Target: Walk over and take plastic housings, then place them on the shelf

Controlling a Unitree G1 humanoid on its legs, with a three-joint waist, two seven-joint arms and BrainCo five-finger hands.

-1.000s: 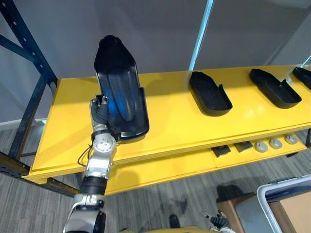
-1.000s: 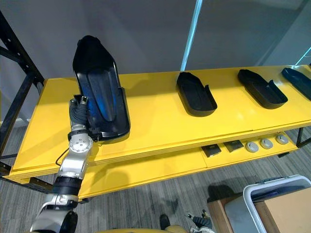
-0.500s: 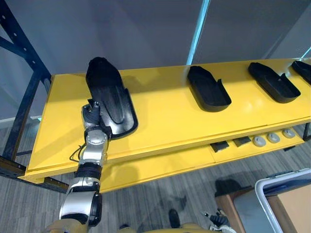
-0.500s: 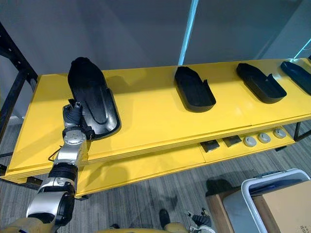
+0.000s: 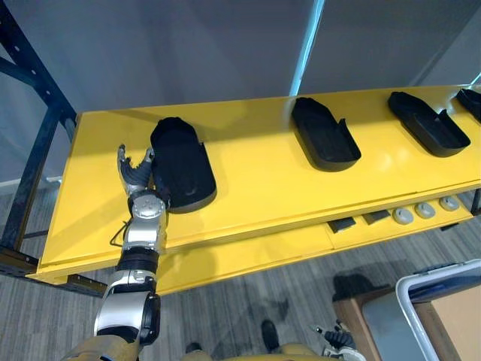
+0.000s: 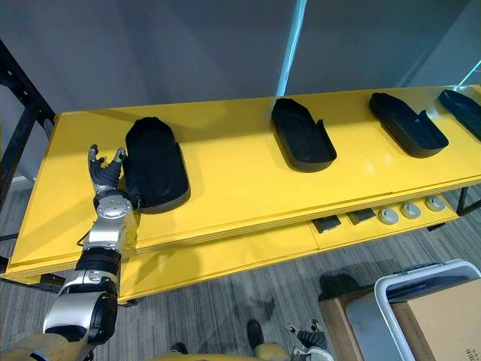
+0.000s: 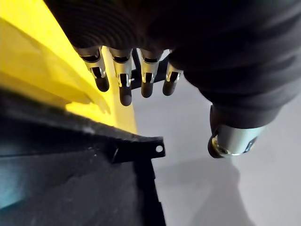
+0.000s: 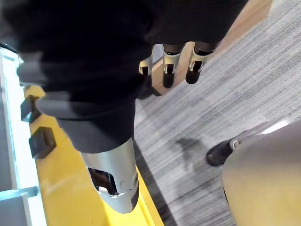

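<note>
1. Task item. The black, shoe-shaped plastic housing (image 5: 183,165) lies flat on the yellow top board (image 5: 255,188) of the shelf, near the board's left end, with its long axis running from the board's front edge towards its back edge.

2. Surroundings. Three more black plastic housings lie on the same board: one at the board's middle (image 5: 325,141), one towards its right end (image 5: 425,124) and one at the right end itself (image 5: 472,101). All are well apart from the task item, and nothing lies between it and the nearest one. Below the board's front edge, a lower yellow board (image 5: 248,256) carries two dark square blocks (image 5: 343,226) and three round grey discs (image 5: 425,210). A dark blue steel upright (image 5: 54,92) stands past the board's left end. A grey bin with a white rim (image 5: 421,289) stands on the floor below the board's right end.

3. Hand positions. The left hand (image 5: 135,171) rests over the board just beside the housing's left side, near the front end. Its fingers (image 7: 124,84) are straight and spread, and grip nothing. The right hand (image 8: 169,66) hangs low over the carpet with its fingers relaxed and empty.
</note>
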